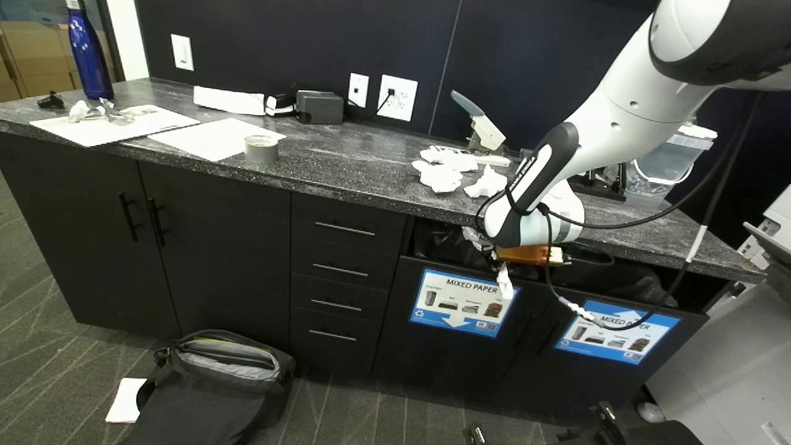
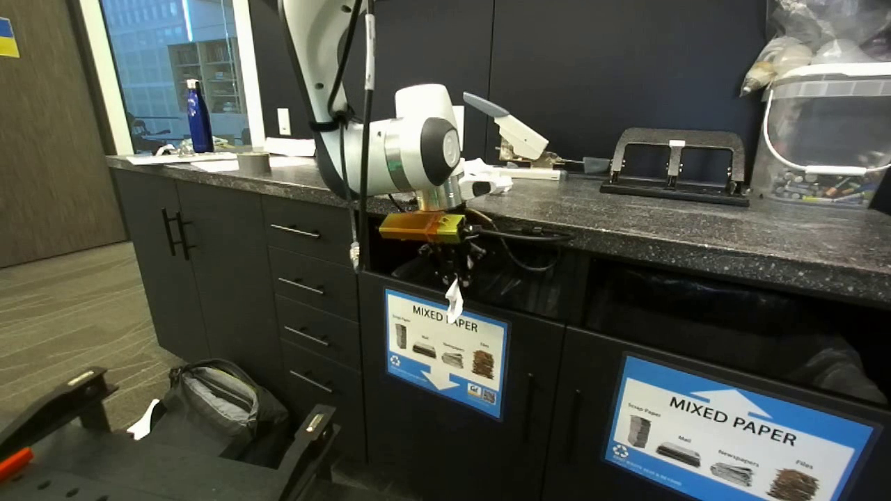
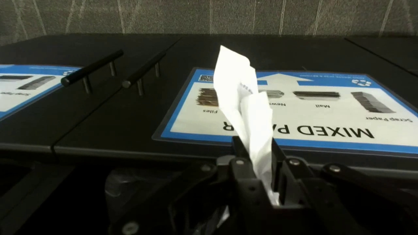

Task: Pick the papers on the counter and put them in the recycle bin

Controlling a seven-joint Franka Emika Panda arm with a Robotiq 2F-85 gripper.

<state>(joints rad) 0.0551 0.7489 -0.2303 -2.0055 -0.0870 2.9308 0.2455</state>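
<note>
Jaws pinching a white paper scrap (image 3: 256, 125), one jaw on each side. Scrap: long, thin, creased lengthwise, ragged torn end sticking out, faint print by the fold. It's at the bin slot (image 2: 532, 282), hanging in front of the MIXED PAPER sign (image 2: 445, 355) and covering some lettering; can't tell if it touches the bin front (image 2: 459, 445). Top edge of that front runs right by the jaws, black liner (image 1: 435, 241) visible behind it. Second sign (image 1: 618, 330) beside the first. Above the slot, edge of the dark speckled desk (image 1: 358, 154). On it, at least three crumpled white scraps (image 1: 440, 178) bunched together; the arm (image 2: 393, 156) blocks part of them in an exterior view. Stapler (image 1: 487, 131) just behind them, handle raised. Black hole punch (image 2: 672, 131) and clear bucket (image 2: 814, 132) beyond, small items (image 2: 828, 186) in the bucket's bottom. Well apart, at the desk's far end: tape roll (image 1: 261, 150), flat white sheets (image 1: 213, 139), upright blue bottle (image 1: 89, 55).
</note>
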